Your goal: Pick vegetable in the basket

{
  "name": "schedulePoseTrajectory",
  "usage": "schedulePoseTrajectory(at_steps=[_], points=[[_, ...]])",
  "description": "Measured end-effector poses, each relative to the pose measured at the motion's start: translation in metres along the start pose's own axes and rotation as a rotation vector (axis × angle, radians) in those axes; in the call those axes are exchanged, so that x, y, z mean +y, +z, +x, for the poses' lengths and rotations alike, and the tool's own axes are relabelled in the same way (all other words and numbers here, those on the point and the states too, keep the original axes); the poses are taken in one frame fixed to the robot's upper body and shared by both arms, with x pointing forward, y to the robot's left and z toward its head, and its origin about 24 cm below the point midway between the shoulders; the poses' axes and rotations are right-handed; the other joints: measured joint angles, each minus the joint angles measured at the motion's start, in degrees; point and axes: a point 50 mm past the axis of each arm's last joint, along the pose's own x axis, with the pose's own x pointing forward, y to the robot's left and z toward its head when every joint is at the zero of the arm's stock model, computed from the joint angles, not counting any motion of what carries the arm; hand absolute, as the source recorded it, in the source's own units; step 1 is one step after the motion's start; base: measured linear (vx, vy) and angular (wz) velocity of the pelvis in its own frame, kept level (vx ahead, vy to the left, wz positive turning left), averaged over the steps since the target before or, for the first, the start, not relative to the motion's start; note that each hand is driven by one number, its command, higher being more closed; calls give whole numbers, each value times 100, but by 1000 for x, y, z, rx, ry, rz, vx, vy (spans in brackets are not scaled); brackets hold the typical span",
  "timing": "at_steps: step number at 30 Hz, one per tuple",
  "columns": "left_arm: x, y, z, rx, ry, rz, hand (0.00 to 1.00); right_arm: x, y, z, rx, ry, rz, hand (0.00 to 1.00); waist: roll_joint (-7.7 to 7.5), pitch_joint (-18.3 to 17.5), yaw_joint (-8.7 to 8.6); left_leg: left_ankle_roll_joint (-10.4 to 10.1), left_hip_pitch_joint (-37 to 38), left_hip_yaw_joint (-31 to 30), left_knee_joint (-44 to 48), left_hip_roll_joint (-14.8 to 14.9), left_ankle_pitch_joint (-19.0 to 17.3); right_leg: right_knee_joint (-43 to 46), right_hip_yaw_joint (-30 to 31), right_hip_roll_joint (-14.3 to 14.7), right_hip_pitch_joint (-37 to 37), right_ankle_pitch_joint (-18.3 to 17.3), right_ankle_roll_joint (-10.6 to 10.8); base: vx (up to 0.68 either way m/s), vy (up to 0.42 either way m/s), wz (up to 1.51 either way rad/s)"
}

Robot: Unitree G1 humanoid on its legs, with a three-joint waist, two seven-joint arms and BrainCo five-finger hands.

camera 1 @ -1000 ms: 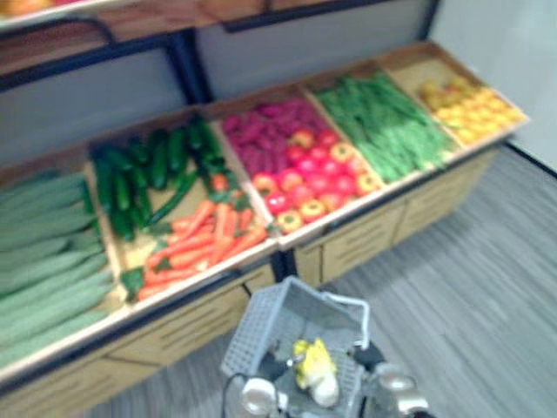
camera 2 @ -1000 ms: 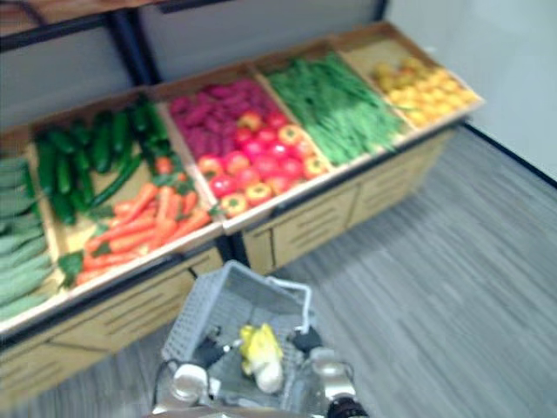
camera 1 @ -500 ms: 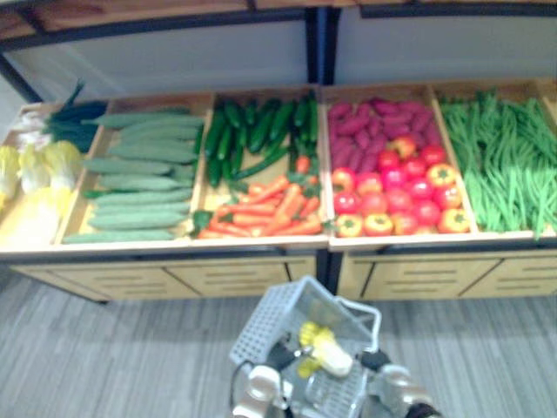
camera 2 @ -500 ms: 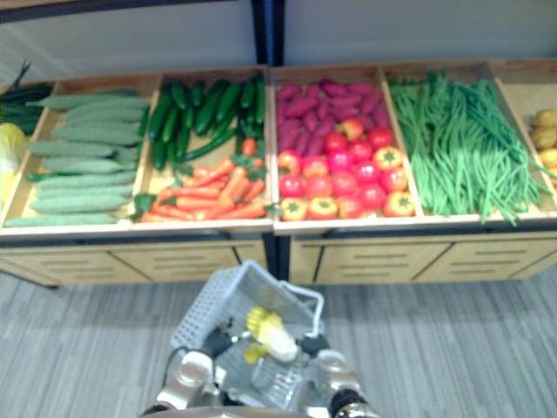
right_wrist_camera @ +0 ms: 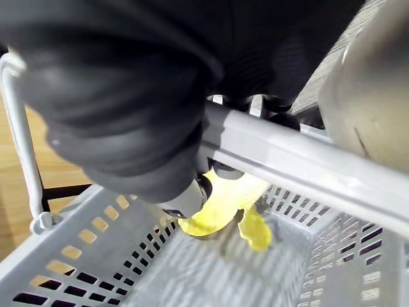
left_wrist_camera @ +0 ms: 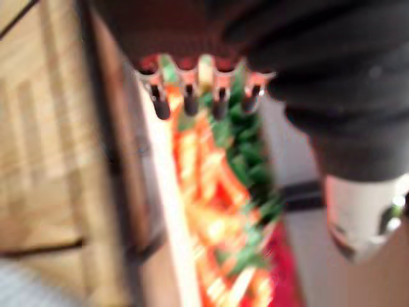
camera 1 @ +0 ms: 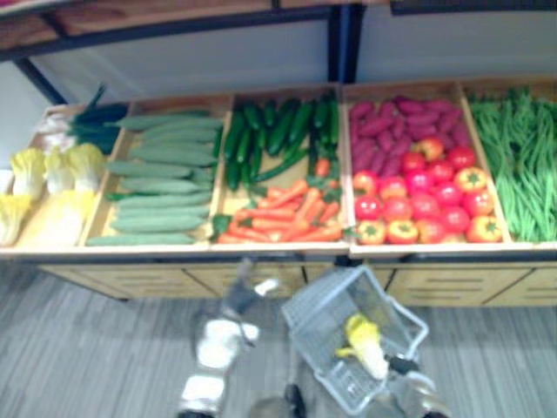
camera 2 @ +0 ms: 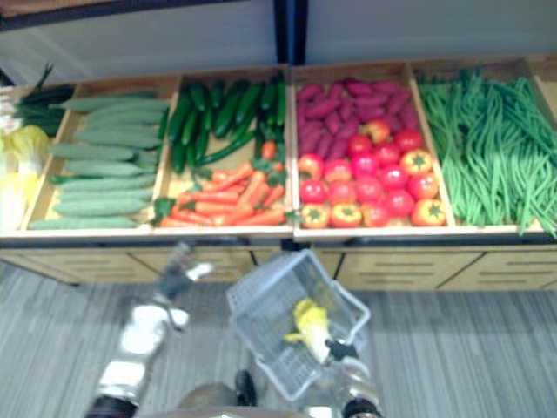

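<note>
Left hand [camera 2: 180, 272] lifted off basket [camera 2: 261, 324], fingers [left_wrist_camera: 189, 101] toward carrots [camera 2: 237, 197].

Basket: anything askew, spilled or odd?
The grey slotted plastic basket hangs tilted from the right hand, curled round its handle; the yellow leafy cabbage lies inside, nothing spilled. Left hand is open near the orange carrots.

A long wooden display stand [camera 1: 287, 252] with divided bins and a panelled front stands on grey striped flooring [camera 1: 78, 348] against a pale wall [camera 1: 218, 65] — a dark metal post [camera 1: 345, 43] rises behind it under a wooden shelf [camera 1: 130, 16].
</note>
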Motion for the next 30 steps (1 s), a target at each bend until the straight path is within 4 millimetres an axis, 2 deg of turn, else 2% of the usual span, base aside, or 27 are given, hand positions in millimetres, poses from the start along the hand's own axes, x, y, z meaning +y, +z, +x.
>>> schedulePoseTrajectory(at_steps=[3, 6, 8, 13, 15, 17, 20, 22, 24, 27, 28, 30], points=[[21, 43, 18, -201, 94, -54, 0, -5, -4, -1, 13, -14, 5, 100, 34, -83, 95, 0, 190, 9, -210, 27, 62, -21, -5, 35, 87, 84, -65, 39, 1, -2], [22, 72, 28, -321, 112, -117, 0, -7, -6, -1, 19, -18, 5, 100, 15, -121, 116, 13, 194, -9, -251, 17, 100, -22, 1, 38, 92, 183, -112, -15, 39, 4], [26, 81, 32, -361, 128, -146, 0, -8, -8, -1, 23, -20, 5, 100, 6, -154, 118, 20, 207, -12, -295, 7, 135, -20, 2, 36, 87, 234, -130, -46, 41, 3], [45, 102, 40, -431, 191, -83, 0, -9, -11, -2, 33, -21, 5, 100, -89, -187, 147, 45, 259, -32, -462, -72, 277, -10, 7, -9, 76, 251, -148, -66, 17, 4], [51, 109, 49, -446, 225, 4, 0, -10, -12, -2, 31, -22, 6, 100, -187, -140, 146, 64, 247, -33, -554, -105, 371, -9, 10, -29, 36, 251, -148, -105, 1, 4], [57, 112, 65, -424, 250, 114, 0, -10, -8, -2, 16, -21, 5, 100, -223, -121, 144, 69, 123, -19, -522, -109, 407, 48, 71, -36, -137, 250, -148, -122, 1, -5], [63, 113, 89, -354, 261, 360, 0, -8, 7, -1, -48, -20, 5, 100, -304, -57, 99, 125, -416, 113, -346, -94, 470, 222, 250, -50, -728, 249, -147, -156, -2, -16], [64, 118, 100, -333, 265, 501, 0, -4, 21, 0, -91, -18, 10, 100, -368, 173, 65, 94, -620, 175, -212, -55, 448, 222, 328, -44, -903, 243, -144, -168, -17, -19], [62, 129, 111, -342, 268, 652, 0, 2, 44, 0, -171, -31, 24, 100, -513, 508, -17, 118, -1057, 296, -6, 45, 398, 241, 341, -25, -1275, 182, -176, -244, -26, -5], [49, 139, 123, -355, 232, 789, 0, -6, 72, -1, -267, -71, 13, 100, -503, 817, -19, 87, -1396, 495, 104, 124, 431, 259, 381, -24, -1632, 267, -135, -116, 7, -4], [45, 142, 124, -367, 224, 813, 0, -7, 75, -1, -274, -81, 11, 100, -504, 864, -9, 70, -1434, 509, 132, 126, 443, 286, 397, -31, -1676, 278, -122, 0, 0, 0], [31, 161, 131, -437, 206, 887, 0, -8, 86, -2, -312, -105, 6, 100, -479, 956, 18, 82, -1683, 581, 291, 170, 433, 358, 419, -34, -1889, 355, -27, 40, 17, 2]])
